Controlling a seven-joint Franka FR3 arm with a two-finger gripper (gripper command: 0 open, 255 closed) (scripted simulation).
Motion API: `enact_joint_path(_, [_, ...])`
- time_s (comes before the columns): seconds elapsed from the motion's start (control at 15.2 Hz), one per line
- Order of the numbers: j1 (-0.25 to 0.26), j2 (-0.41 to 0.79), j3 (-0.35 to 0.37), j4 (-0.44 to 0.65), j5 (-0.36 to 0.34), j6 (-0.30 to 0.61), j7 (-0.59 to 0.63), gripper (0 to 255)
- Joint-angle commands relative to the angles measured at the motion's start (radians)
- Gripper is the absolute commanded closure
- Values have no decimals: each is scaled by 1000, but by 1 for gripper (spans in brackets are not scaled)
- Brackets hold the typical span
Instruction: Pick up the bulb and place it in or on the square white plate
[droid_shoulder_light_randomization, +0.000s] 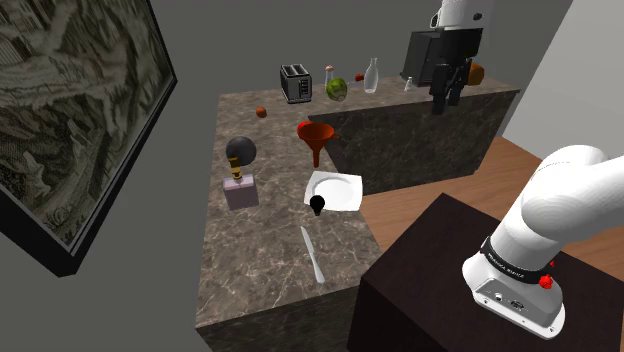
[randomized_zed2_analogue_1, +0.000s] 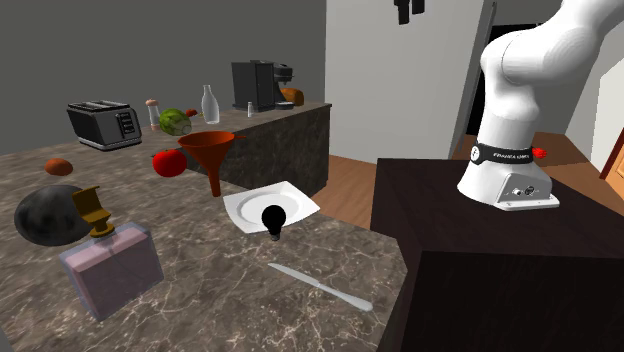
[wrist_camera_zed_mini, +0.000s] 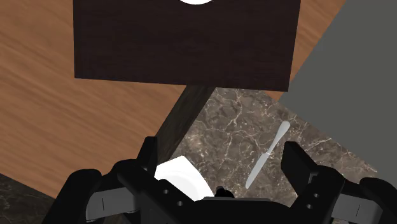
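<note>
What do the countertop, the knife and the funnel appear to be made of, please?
The countertop looks like stone, marble perhaps, given its brown-grey surface with pale veins. The knife is probably metal, being uniformly pale grey, blade and handle alike. The funnel is plain orange-red and smooth; plastic seems likely, but the look leaves it open.

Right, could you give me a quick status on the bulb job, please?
Gripper open, empty, high over the counter. Black bulb at square white plate's edge, not gripped. Orange funnel beside plate, clear of bulb.
</note>
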Motion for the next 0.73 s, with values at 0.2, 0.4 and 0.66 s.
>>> enact_joint_path(0.2, [9,67,18,-38,16,102,18,0])
enact_joint_path(0.4, [19,146,35,-63,32,204,35,0])
enact_joint_path(0.66, [32,270,57,-75,51,338,55,0])
